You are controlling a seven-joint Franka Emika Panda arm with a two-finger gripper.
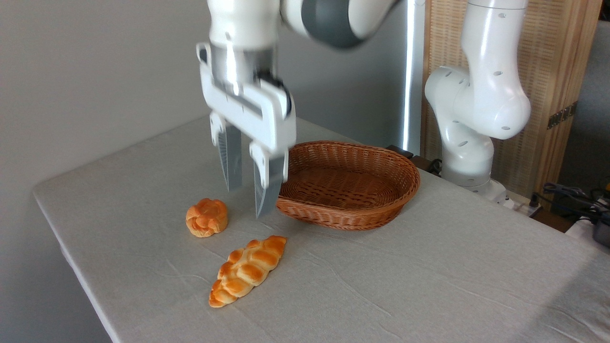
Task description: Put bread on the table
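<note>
Currently the bread (pixel 248 270) lies flat on the table (pixel 429 267), long axis diagonal: one tapered end points toward the near-left edge, the other toward the basket (pixel 350 183) at upper right. Loaf is braided, glossy golden-orange w/ darker browned ridges, narrowing at both tips. It rests apart from the basket, near its left-front rim, no contact. Gripper (pixel 248 197) hangs above and behind the loaf, fingers pointing down, jaws parted w/ a clear gap and nothing between them; fingertips are off the cloth and clear of the bread. Fingers look metallic grey, ridged on the inner faces; gripper body white plastic. Table cover is light grey cloth, wrinkled, w/ rounded corner at left. Basket is brown woven wicker, oval, shallow, w/ flared sides; interior shows bare weave only. A small round knotted bun (pixel 207 217), same orange glaze, sits on the cloth left of the gripper and up-left of the loaf, separate from it. Arm's white base (pixel 469 157) stands at the table's far right, behind the basket.
</note>
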